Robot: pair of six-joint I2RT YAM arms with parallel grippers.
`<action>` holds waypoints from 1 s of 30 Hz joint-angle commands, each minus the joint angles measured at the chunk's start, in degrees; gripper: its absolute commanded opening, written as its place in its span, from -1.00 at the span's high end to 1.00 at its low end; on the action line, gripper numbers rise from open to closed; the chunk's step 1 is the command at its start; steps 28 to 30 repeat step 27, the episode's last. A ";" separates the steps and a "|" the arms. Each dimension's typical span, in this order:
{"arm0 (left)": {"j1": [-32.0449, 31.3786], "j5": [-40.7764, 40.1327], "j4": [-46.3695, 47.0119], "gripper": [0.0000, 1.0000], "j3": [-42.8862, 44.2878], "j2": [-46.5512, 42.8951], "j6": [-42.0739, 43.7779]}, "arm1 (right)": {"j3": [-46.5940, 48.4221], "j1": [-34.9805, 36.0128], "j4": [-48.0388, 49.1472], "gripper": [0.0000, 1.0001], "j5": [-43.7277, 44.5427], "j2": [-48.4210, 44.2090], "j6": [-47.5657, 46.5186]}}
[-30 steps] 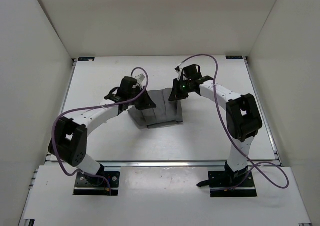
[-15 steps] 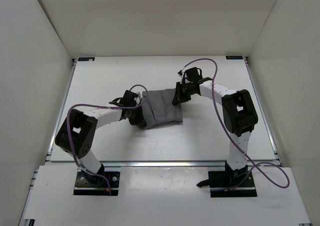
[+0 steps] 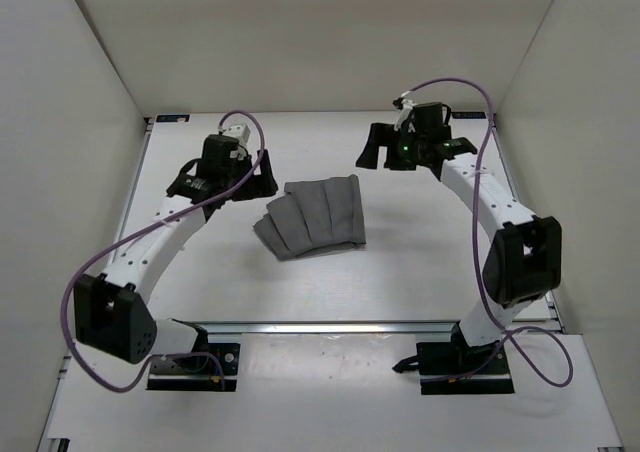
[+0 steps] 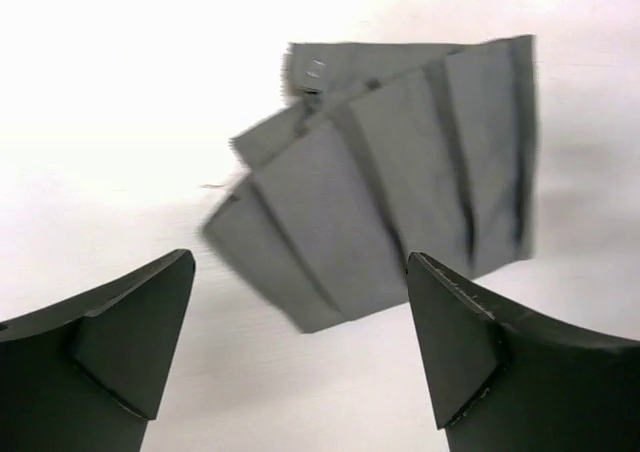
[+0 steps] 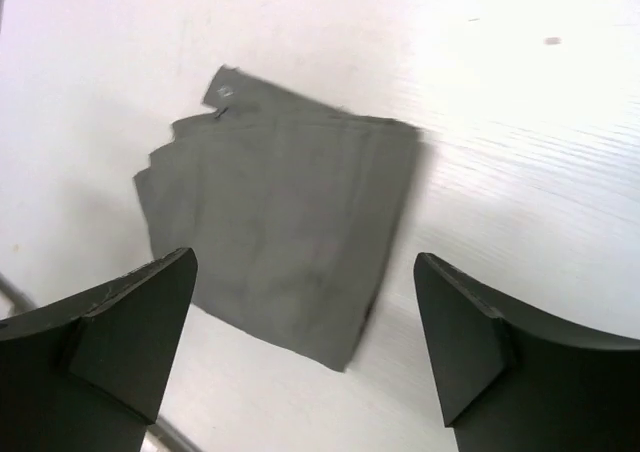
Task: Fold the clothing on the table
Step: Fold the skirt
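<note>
left pincer (image 4: 300, 357) spread, right pincer (image 5: 305, 357) spread, both empty

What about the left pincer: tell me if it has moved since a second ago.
Yes. The left pincer has pulled off the clothing, going left and away from the arm bases, toward the far-left corner of the table.

Place: robot lab test cell.
Enclosure: plain white walls (image 3: 300, 32) box in the white table (image 3: 420, 262) on three sides.
Mounting: black base plates (image 3: 195, 365) bolted beyond its near edge, by an aluminium rail (image 3: 330, 325).
Wiring: exposed purple cables (image 3: 470, 82).
</note>
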 commanded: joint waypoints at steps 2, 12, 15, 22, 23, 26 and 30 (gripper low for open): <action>-0.47 -10.89 -10.23 -0.97 1.59 -4.77 6.94 | -1.31 -0.59 -8.69 -0.90 9.80 -2.20 -2.45; 2.08 -9.50 -13.58 -0.98 -6.40 -14.53 6.25 | -13.52 0.47 -8.56 -0.98 15.28 -14.13 -1.66; 1.99 -9.32 -15.50 -0.96 -8.51 -16.64 5.54 | -19.23 -1.71 -4.68 -0.99 11.14 -19.15 -0.08; 3.31 -8.35 -16.57 -0.98 -11.94 -19.37 5.89 | -25.04 -3.75 -1.86 -0.98 9.21 -24.52 0.19; 3.66 -8.18 -16.48 -0.97 -12.64 -19.46 5.28 | -25.04 -3.75 -1.68 -0.98 9.38 -24.61 0.45; 3.14 -8.35 -16.57 -0.98 -13.35 -19.37 4.58 | -25.04 -3.75 -1.86 -0.98 8.77 -24.79 -0.86; 2.70 -8.35 -16.74 -0.97 -13.61 -19.72 4.05 | -25.04 -4.10 -1.94 -0.98 8.76 -24.70 -1.04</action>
